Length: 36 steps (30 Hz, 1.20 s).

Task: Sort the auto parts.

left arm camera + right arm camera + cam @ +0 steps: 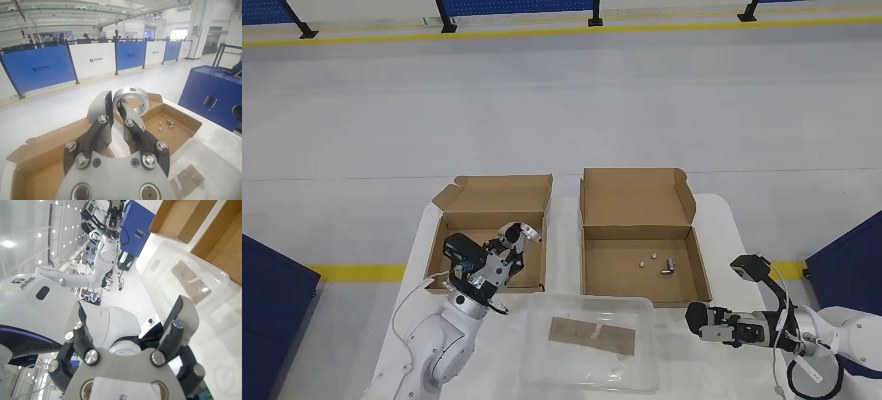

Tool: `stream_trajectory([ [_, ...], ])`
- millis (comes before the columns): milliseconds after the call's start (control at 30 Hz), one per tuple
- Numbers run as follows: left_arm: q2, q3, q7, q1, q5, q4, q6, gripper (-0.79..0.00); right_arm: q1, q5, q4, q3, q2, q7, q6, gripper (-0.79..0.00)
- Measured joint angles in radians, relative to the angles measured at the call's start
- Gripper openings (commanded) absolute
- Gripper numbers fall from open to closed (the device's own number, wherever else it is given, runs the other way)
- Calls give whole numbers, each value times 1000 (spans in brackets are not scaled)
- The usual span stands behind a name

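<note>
We see the left tool (114,103) clamped on a metal collar (140,108) over the left-of-frame cardboard box (492,200); the right tool (130,303) stands apart.

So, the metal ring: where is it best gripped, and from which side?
By its wall, one finger through the bore, one outside, coming at the open face. The left gripper holds the metal ring that way; its round outside would likely slip.

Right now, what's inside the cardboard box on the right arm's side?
The box holds three small metal parts: two studs and an angled bracket. Its near wall hides a thin strip of floor.
</note>
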Motion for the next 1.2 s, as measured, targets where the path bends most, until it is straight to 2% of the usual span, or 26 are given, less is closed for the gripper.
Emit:
stream_trajectory([
  [100, -1, 0, -7, 0, -4, -1, 2, -785, 0, 0, 0, 0, 0, 0, 0, 0],
  [200, -6, -2, -66, -15, -35, -11, 27, -785, 0, 0, 0, 0, 0, 0, 0, 0],
  [533, -32, -6, -437, -142, -76, -21, 287, -785, 0, 0, 0, 0, 0, 0, 0, 0],
  [633, -40, 10, -566, -178, -57, -10, 347, -785, 0, 0, 0, 0, 0, 0, 0, 0],
  [733, -46, 25, -646, -202, -49, 4, 380, -785, 0, 0, 0, 0, 0, 0, 0, 0],
  [1067, -49, 26, -647, -201, -45, 14, 383, -785, 0, 0, 0, 0, 0, 0, 0, 0],
  [1200, -55, 24, -735, -238, -51, 50, 410, -785, 0, 0, 0, 0, 0, 0, 0, 0],
])
